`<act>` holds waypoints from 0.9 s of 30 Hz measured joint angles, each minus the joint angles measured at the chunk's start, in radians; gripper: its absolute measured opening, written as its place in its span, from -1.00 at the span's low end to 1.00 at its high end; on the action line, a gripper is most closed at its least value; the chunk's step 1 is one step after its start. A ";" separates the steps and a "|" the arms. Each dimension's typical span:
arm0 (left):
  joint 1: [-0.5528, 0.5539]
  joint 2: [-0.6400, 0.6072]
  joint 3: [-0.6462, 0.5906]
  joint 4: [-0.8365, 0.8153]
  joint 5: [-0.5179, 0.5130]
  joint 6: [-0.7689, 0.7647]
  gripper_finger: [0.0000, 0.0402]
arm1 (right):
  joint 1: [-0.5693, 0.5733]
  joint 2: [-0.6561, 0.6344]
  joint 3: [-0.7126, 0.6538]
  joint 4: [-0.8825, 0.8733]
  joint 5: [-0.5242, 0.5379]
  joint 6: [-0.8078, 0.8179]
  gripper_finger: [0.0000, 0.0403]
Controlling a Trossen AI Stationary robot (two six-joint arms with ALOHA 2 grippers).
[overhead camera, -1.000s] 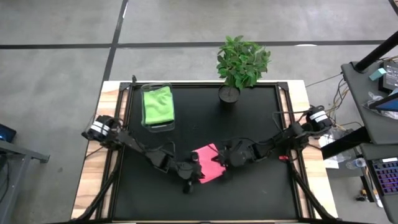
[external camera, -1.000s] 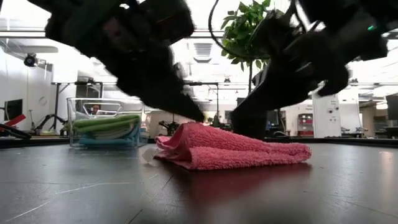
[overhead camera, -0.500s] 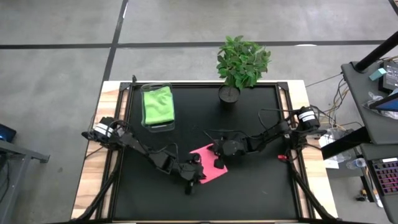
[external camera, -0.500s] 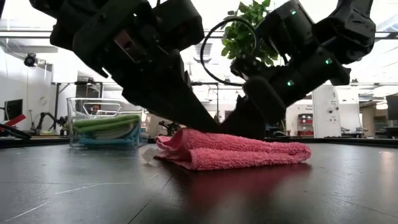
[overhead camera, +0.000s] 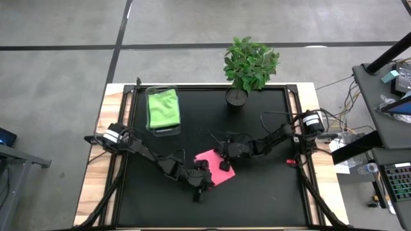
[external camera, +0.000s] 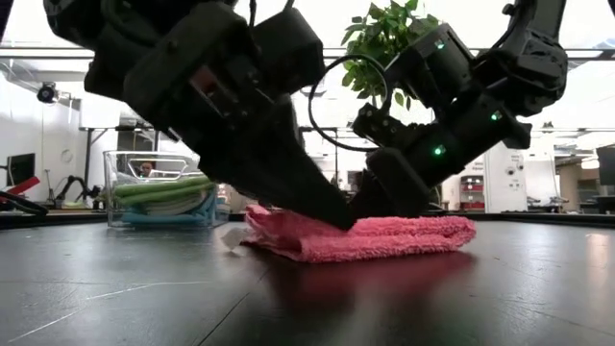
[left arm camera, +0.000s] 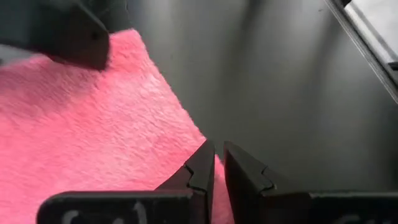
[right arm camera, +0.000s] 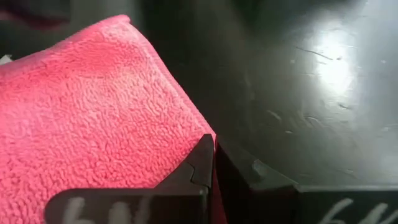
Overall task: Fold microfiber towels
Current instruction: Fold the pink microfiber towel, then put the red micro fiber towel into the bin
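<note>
A pink towel (overhead camera: 215, 170) lies folded and fairly flat on the black table (overhead camera: 270, 192), near its middle. My left gripper (overhead camera: 205, 181) is shut at the towel's near edge. My right gripper (overhead camera: 223, 162) is shut at its right-hand far edge. In the low view the left gripper (external camera: 341, 219) slants down onto the towel's (external camera: 384, 238) top, and the right gripper (external camera: 373, 204) comes down behind it. A lime green towel (overhead camera: 163, 108) lies in a clear bin. My left gripper has the pink towel's edge (left arm camera: 198, 138) running in between its two almost closed fingers (left arm camera: 200, 167), slanting down from the table's left. The towel rests on the table there. How many layers it has, I cannot tell. My right gripper has the towel's edge (right arm camera: 200, 127) between its closed fingers (right arm camera: 200, 160), slanting down from the table's right. The towel lies on the table under them. Its own fingers hide the exact place of contact.
The clear bin (overhead camera: 162, 110) stands at the far left of the table, and shows at the left in the low view (external camera: 159, 197). A potted plant (overhead camera: 249, 64) stands at the far edge. Bare black tabletop lies near and right of the towel.
My right gripper has gone toward the table's left and down, over the towel's right part. My left gripper has sunk a little onto the towel. The towel's raised left hump has dropped; it now lies flatter and looks smaller from above.
</note>
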 joint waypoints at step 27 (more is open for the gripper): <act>0.017 -0.271 -0.002 -0.234 0.035 -0.487 -0.90 | -0.012 -0.333 0.000 -0.391 -0.051 0.205 -0.93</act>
